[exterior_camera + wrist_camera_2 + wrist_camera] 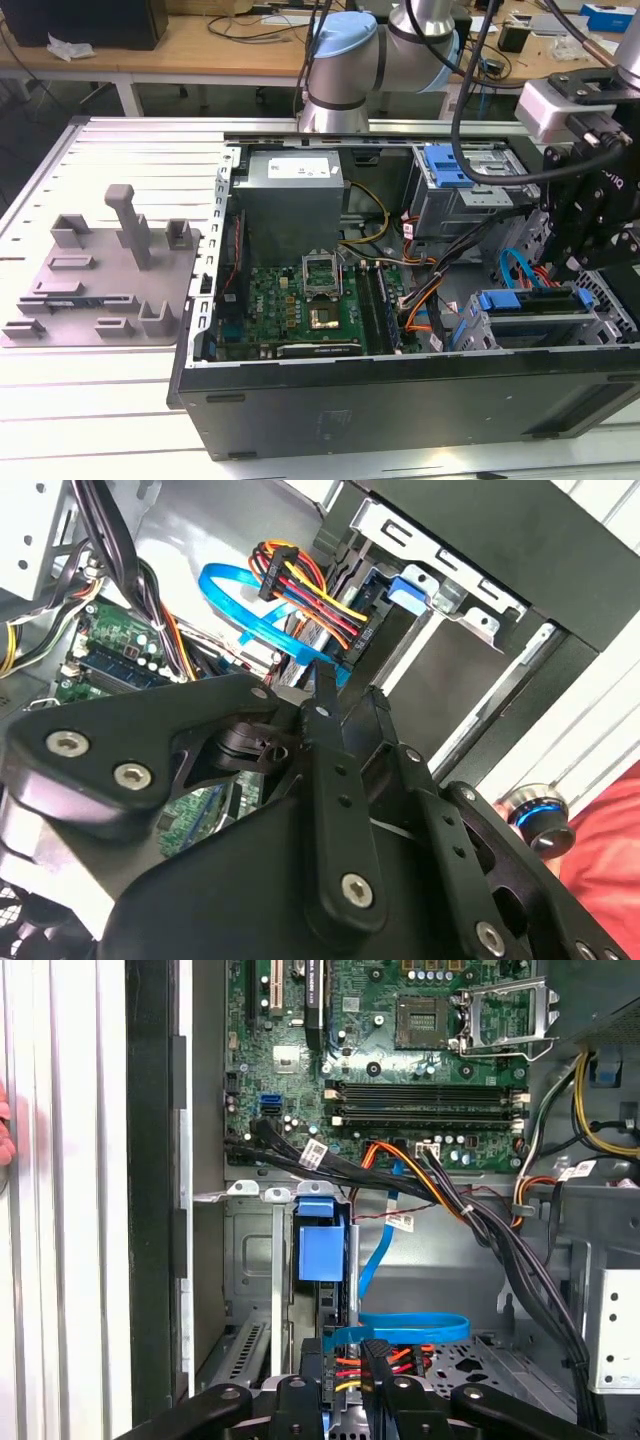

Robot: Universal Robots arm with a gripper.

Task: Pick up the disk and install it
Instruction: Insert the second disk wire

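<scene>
The disk [528, 312] lies in the drive bay at the case's front corner, on the exterior view's right, its blue bracket along its top edge. In the first wrist view its blue bracket end [320, 1248] stands in the metal bay, just beyond my gripper [342, 1375]. My gripper [585, 255] hangs over that bay, close above the disk. In both wrist views its two black fingers [325, 740] stand a narrow gap apart, with coloured cables and grey metal seen through the gap. Nothing is held.
A blue data cable [410, 1328] and a red, orange and yellow power plug [300, 590] lie beside the bay. Motherboard [300, 300], grey power supply [290, 195] and a second cage with a blue tab [447, 165] fill the case. A grey fixture plate [100, 275] lies outside. A red sleeve [610, 870] is nearby.
</scene>
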